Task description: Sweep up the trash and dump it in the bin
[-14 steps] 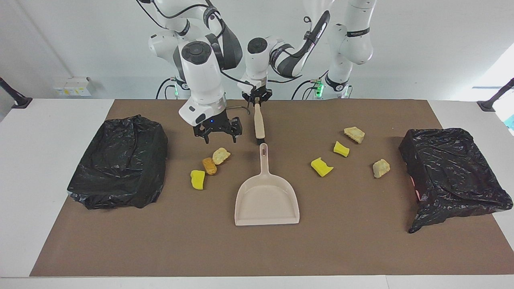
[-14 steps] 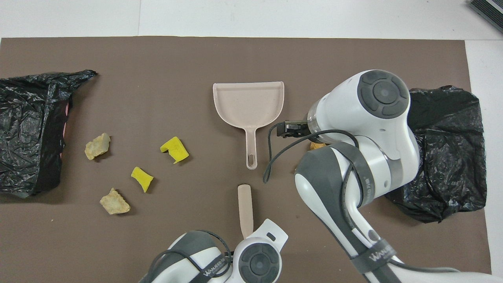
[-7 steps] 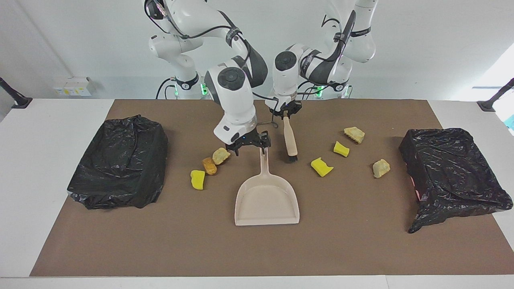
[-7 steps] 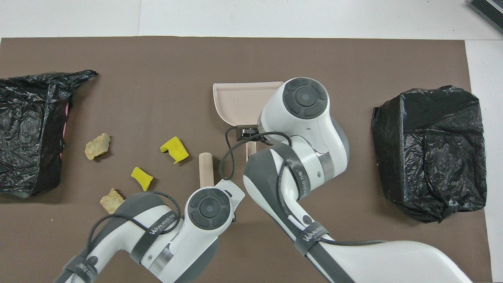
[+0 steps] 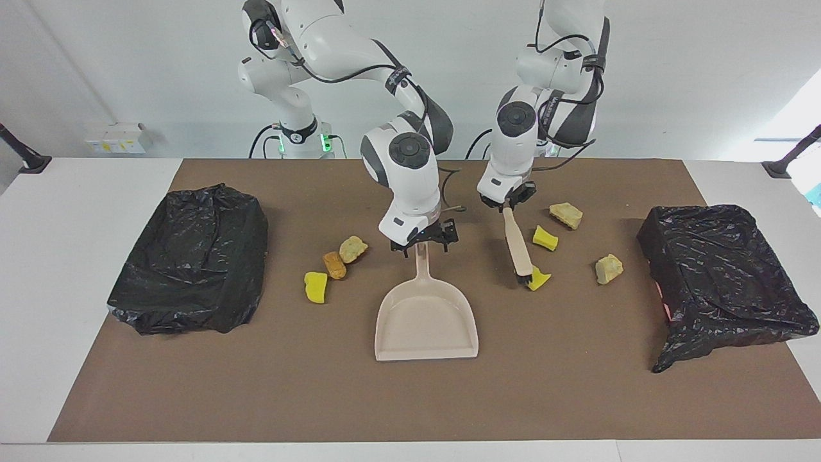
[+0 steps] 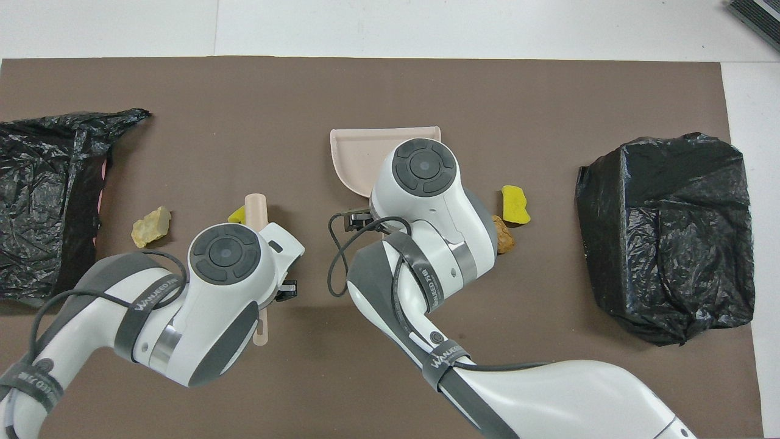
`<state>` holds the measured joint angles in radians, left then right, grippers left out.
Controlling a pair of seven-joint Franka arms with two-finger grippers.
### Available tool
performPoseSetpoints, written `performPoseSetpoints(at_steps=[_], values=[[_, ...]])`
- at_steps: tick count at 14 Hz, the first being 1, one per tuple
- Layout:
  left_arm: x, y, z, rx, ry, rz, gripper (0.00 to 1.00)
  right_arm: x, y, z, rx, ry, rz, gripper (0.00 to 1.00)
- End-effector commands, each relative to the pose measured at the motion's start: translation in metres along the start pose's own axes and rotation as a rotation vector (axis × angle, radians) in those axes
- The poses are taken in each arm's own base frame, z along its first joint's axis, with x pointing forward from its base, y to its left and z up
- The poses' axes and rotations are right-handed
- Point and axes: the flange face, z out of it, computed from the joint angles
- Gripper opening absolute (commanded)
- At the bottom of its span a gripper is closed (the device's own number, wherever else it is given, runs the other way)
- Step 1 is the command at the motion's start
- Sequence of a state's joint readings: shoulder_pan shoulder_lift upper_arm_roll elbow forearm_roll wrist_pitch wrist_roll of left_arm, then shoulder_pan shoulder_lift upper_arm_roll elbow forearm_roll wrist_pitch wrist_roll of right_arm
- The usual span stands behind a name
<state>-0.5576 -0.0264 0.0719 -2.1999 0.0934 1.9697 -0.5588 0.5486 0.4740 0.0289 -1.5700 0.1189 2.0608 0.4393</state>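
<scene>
My left gripper (image 5: 508, 205) is shut on the handle of a beige brush (image 5: 517, 242), which slants down until its dark bristles touch a yellow sponge bit (image 5: 539, 280). Around it lie more trash: a yellow bit (image 5: 545, 238) and two beige chunks (image 5: 566, 215) (image 5: 609, 268). The right gripper (image 5: 423, 242) stands open at the end of the beige dustpan's handle (image 5: 421, 260), a finger on either side. Toward the right arm's end lie a beige chunk (image 5: 353, 248), an orange-brown chunk (image 5: 334, 264) and a yellow bit (image 5: 315, 287). In the overhead view the arms hide most of both grippers.
A bin wrapped in a black bag (image 5: 192, 256) stands at the right arm's end of the brown mat (image 5: 410, 398). Another one (image 5: 725, 276) stands at the left arm's end. The dustpan's tray (image 5: 426, 324) opens away from the robots.
Both arms have swung toward the left arm's end. The left gripper has carried the brush to the yellow sponge bit. The right gripper has moved from the chunks to the dustpan's handle.
</scene>
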Motion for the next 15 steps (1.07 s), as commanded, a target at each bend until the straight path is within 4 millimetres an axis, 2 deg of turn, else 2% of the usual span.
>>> performPoseSetpoints(at_steps=[1, 2, 3, 4, 6, 7, 10, 12, 13, 15], values=[[0.015, -0.055, -0.03, -0.012, 0.02, -0.004, 0.0, -0.011, 0.002, 0.019, -0.021, -0.043, -0.029, 1.0], [0.019, -0.073, -0.035, -0.022, 0.026, -0.028, 0.0, -0.014, 0.003, 0.022, -0.025, -0.051, -0.028, 0.95], [0.023, -0.088, -0.036, -0.028, 0.027, -0.057, 0.0, -0.015, 0.004, 0.023, -0.028, -0.058, -0.028, 0.86], [0.029, -0.105, -0.033, -0.033, 0.023, -0.085, 0.0, -0.015, 0.004, 0.022, -0.028, -0.057, -0.028, 0.7], [0.041, -0.141, -0.027, -0.043, 0.014, -0.131, 0.0, -0.016, 0.004, 0.022, -0.031, -0.065, -0.03, 0.16], [0.045, -0.162, -0.021, -0.048, 0.005, -0.174, 0.0, -0.016, 0.003, 0.021, -0.032, -0.064, -0.029, 0.0], [0.054, -0.221, 0.0, -0.038, -0.017, -0.277, 0.0, -0.013, -0.002, 0.009, -0.031, -0.05, -0.028, 0.0], [0.053, -0.245, 0.03, -0.043, -0.027, -0.262, 0.0, -0.012, 0.001, 0.007, -0.045, -0.046, -0.029, 0.0], [0.046, -0.249, 0.041, -0.045, -0.038, -0.245, 0.0, -0.01, 0.004, 0.004, -0.053, -0.037, -0.034, 0.0], [0.043, -0.241, 0.06, -0.042, -0.059, -0.191, 0.0, -0.006, 0.014, -0.002, -0.063, -0.028, -0.056, 0.0]])
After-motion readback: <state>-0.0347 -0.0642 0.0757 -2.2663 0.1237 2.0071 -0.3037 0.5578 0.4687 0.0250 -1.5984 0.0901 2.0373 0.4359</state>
